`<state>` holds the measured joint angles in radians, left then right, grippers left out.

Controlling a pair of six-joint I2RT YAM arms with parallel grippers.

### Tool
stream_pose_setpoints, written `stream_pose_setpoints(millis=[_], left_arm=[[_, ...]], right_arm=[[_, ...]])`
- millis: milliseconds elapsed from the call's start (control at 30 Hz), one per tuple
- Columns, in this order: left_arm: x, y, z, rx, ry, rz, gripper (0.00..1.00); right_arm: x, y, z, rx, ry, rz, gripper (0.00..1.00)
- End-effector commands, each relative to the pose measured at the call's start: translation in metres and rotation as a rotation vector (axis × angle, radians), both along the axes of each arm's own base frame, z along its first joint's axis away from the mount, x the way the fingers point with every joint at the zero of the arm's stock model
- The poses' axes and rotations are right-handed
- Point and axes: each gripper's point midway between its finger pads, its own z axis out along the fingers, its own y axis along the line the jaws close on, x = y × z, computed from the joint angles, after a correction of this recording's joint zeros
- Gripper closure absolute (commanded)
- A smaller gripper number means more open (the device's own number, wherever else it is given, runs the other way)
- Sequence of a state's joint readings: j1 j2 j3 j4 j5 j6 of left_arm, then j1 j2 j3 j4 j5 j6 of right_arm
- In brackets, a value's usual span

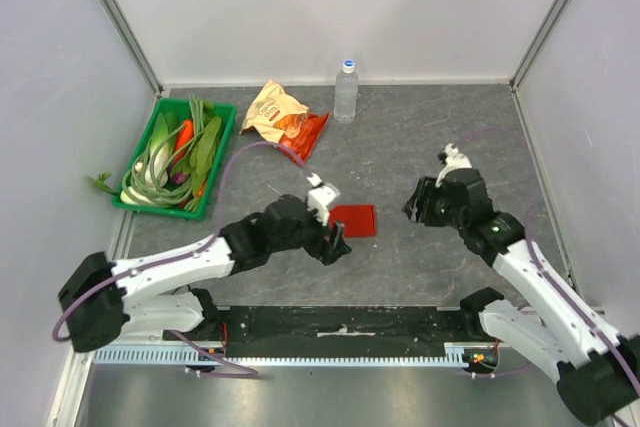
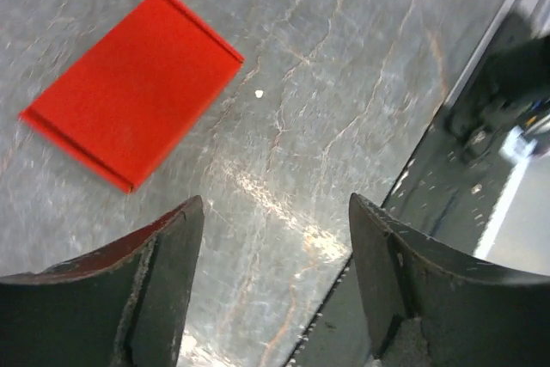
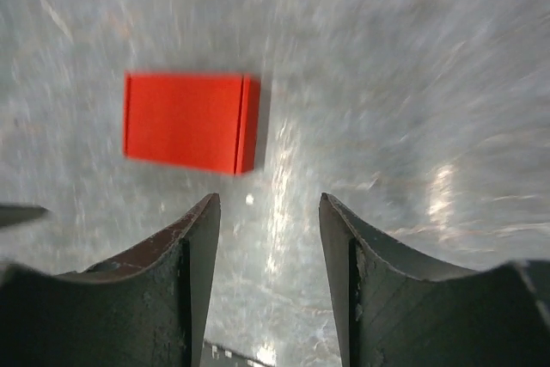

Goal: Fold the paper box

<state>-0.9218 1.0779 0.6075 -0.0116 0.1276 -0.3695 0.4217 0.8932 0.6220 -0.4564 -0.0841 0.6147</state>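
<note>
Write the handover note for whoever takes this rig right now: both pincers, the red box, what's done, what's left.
Left pincer: open, empty, close beside the paper box on its left.
Right pincer: open, empty, off to the box's right.
Paper box: lies flat on the table between the arms as a small rectangle; neither pincer touches it.
Done: it appears folded, with a raised strip showing along both short ends.
Left: probably only checking that the fold holds; its inside is hidden.
</note>
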Motion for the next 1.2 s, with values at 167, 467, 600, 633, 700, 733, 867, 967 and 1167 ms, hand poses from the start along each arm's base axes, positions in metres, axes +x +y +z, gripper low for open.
stream_pose_setpoints(millis=[167, 467, 600, 633, 700, 733, 867, 967, 1167], left_arm=[[0.069, -0.063, -0.019, 0.391, -0.142, -0.122, 0.21], [0.118, -0.074, -0.071, 0.413, 0.137, -0.342, 0.20], [0.120, -0.068, -0.094, 0.454, 0.193, -0.408, 0.21], [0.118, -0.065, -0.099, 0.455, 0.215, -0.410, 0.22], [0.117, -0.059, -0.108, 0.474, 0.246, -0.371, 0.23], [0.114, -0.050, -0.118, 0.507, 0.270, -0.345, 0.25], [0.101, -0.033, -0.125, 0.505, 0.317, -0.233, 0.33], [0.087, -0.023, -0.118, 0.461, 0.366, -0.125, 0.36], [0.065, -0.001, -0.110, 0.370, 0.411, 0.057, 0.39]], right_arm=[[0.009, -0.057, 0.133, -0.140, -0.352, -0.171, 0.37], [-0.004, -0.028, 0.085, -0.084, -0.218, -0.013, 0.30], [-0.008, -0.019, 0.076, -0.061, -0.203, 0.044, 0.30], [-0.010, -0.015, 0.068, -0.055, -0.181, 0.065, 0.30], [-0.011, -0.005, 0.055, -0.029, -0.136, 0.099, 0.29], [-0.015, 0.000, 0.037, -0.017, -0.087, 0.120, 0.29], [-0.024, 0.045, -0.010, 0.183, 0.066, 0.236, 0.33], [-0.029, 0.064, -0.029, 0.308, 0.137, 0.207, 0.35], [-0.042, 0.103, -0.036, 0.515, 0.211, 0.137, 0.37]])
